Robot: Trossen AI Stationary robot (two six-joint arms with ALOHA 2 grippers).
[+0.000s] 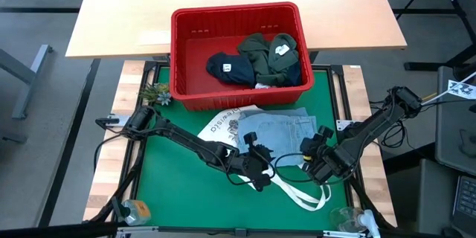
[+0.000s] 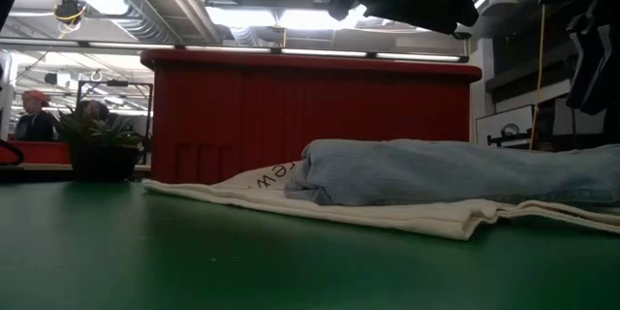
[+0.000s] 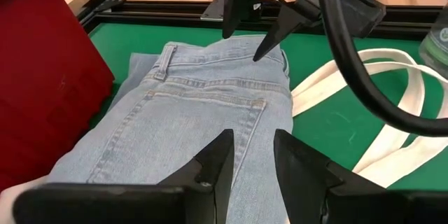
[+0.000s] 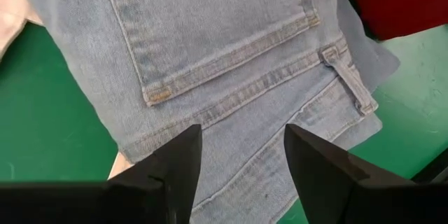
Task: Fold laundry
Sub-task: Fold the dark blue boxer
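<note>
Light blue jeans (image 1: 279, 132) are lying folded on the green tabletop (image 1: 171, 175), just in front of a red basket (image 1: 186, 52), and they are resting partly on a white tote (image 1: 223, 125) whose long handles (image 1: 301, 192) are trailing toward the front edge. Dark lettering is showing on the tote, but only fragments are peeking out beside the denim and no word can be read whole. Inside the basket a navy garment (image 1: 227, 68) and an olive garment (image 1: 264, 58) are sitting bunched together, each carrying a small white label too small to read. The left gripper (image 1: 256, 165) is hovering over the near edge of the jeans with its jaws parted and holding nothing. The right gripper (image 1: 316, 160) is hanging over the jeans' right side, jaws partly open and empty, the back pocket and a belt loop showing between them in the right wrist view. A small potted plant (image 1: 155, 93) is standing at the basket's left corner.
</note>
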